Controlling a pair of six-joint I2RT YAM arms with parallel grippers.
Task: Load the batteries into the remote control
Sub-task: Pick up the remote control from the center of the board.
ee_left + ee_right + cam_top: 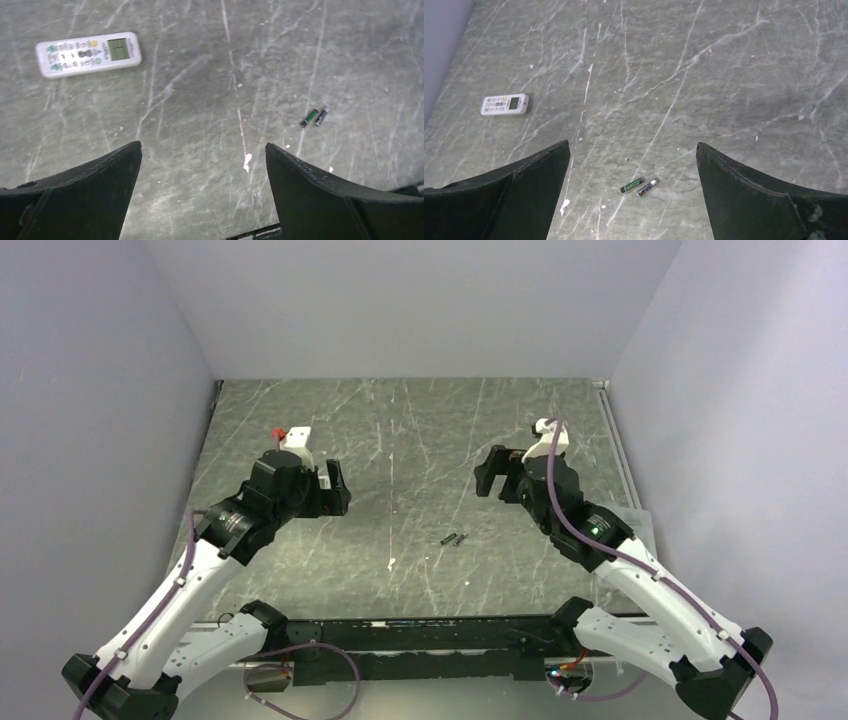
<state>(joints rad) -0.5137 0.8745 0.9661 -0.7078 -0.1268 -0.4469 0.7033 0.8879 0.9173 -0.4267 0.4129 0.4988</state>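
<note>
Two batteries [455,538] lie side by side on the grey marble table, between the two arms. They show at the right of the left wrist view [313,117] and low between the right fingers [639,186]. The remote control [89,54], white, lies with its buttons and small screen up, and looks far and small in the right wrist view [504,105]. I cannot pick it out for sure in the top view. My left gripper [338,487] [203,145] and my right gripper [490,472] [633,144] both hang open above the table, holding nothing.
A white paint fleck [246,162] marks the table near the batteries. Grey walls close in the table on the left, back and right. A clear plastic box [640,523] sits at the right edge, partly behind the right arm.
</note>
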